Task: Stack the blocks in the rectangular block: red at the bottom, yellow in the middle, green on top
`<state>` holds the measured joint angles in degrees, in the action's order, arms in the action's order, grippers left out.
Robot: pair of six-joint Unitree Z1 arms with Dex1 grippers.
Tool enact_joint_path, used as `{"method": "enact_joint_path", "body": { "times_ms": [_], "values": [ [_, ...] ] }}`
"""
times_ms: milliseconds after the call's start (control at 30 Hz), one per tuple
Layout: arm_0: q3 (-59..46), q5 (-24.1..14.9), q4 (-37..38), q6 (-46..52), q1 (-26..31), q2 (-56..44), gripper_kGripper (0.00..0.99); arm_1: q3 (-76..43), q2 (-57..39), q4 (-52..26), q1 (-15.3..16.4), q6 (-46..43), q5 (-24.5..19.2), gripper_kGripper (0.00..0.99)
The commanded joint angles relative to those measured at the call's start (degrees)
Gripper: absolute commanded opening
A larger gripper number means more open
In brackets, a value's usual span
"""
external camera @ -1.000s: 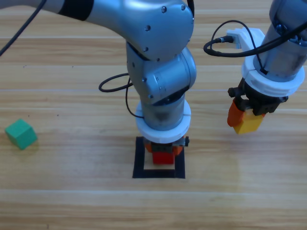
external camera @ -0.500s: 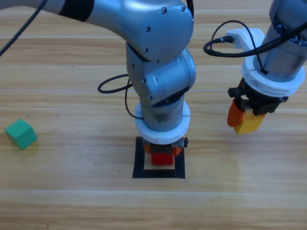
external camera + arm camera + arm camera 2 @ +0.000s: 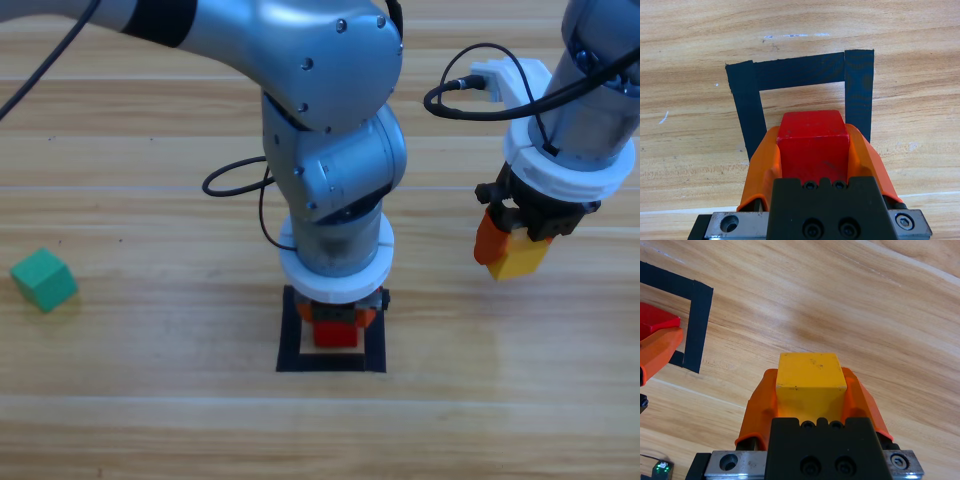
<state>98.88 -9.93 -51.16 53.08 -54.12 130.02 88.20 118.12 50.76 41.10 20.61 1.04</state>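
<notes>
Gripping the small plain red cube (image 3: 813, 145) between its two orange jaws, the left gripper (image 3: 338, 322) points straight down over the nearly square outline of black tape (image 3: 290, 335), which lies toward the middle of the wooden table's (image 3: 150, 400) near edge. The cube sits inside the outline's bounds (whether it touches the wood cannot be told from either view). In the left wrist view the tape's far side and both flanks frame the cube, with bare wood showing between them.

To the right, well apart from the outline, the right gripper (image 3: 512, 250) hangs above the table with its jaws clamped on the small plain yellow cube (image 3: 811, 377).

The small teal-green cube (image 3: 44, 279) rests alone near the table's left edge, far from both arms and turned slightly askew to the wood grain.
</notes>
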Motion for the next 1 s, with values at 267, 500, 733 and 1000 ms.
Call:
{"method": "enact_joint_path", "body": {
  "times_ms": [267,500,733,1000],
  "values": [
    [-0.71,-0.79,0.1,0.88,1.12,3.48,0.072,-0.84,0.0,-0.92,1.44,-0.74,-0.87,0.074],
    [-1.06,-0.88,0.1,0.88,1.12,3.48,0.117,-0.84,-0.09,-0.92,1.44,-0.83,-0.78,0.074],
    [-1.06,-0.97,-0.16,1.32,0.95,1.81,0.988,-0.84,-0.09,-0.92,1.44,-1.01,-0.78,0.074],
    [2.72,-2.29,-3.06,0.97,0.42,-3.2,0.99,-0.57,-0.7,-0.92,1.44,0.31,-0.96,0.075]
  ]
}}
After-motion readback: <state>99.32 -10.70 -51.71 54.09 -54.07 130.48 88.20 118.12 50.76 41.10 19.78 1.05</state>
